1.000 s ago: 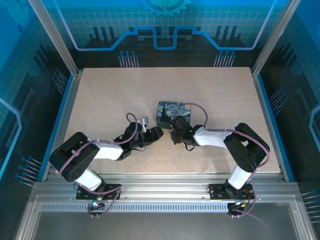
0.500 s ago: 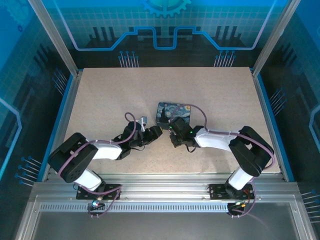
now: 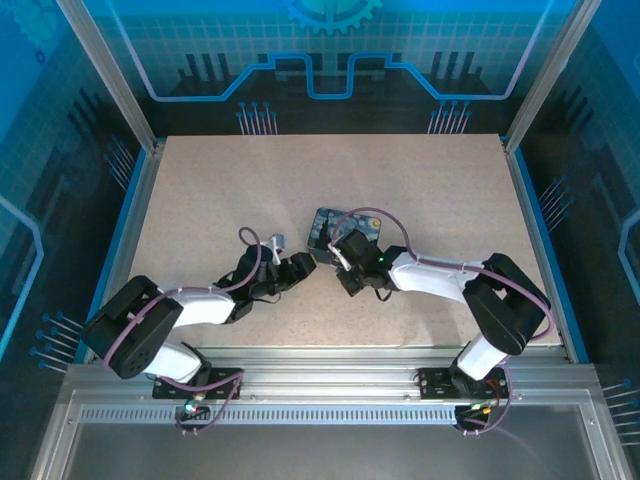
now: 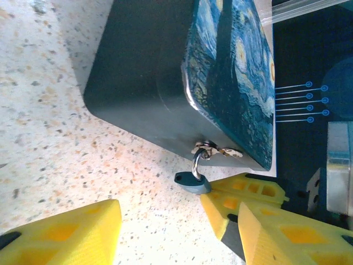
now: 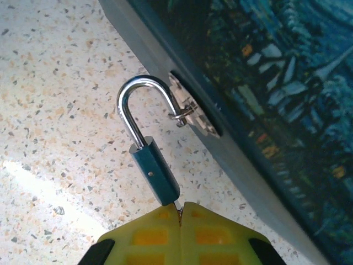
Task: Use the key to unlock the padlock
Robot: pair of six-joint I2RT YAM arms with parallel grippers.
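Padlock (image 5: 154, 171) hooked on blue tin's (image 5: 265, 83) hasp (image 5: 190, 113), right hand (image 5: 179, 212) closed at its base, left hand (image 3: 300, 266) open

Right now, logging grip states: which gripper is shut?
The right gripper, its yellow fingers pressed together at the base of the blue padlock; the left gripper has its fingers wide apart.

I can read no text, number, label or brand in any of my views. The tin (image 4: 231, 66) carries a swirly painted print with no lettering I can make out, and the padlock (image 5: 155, 174) shows me a plain face in the right wrist view.
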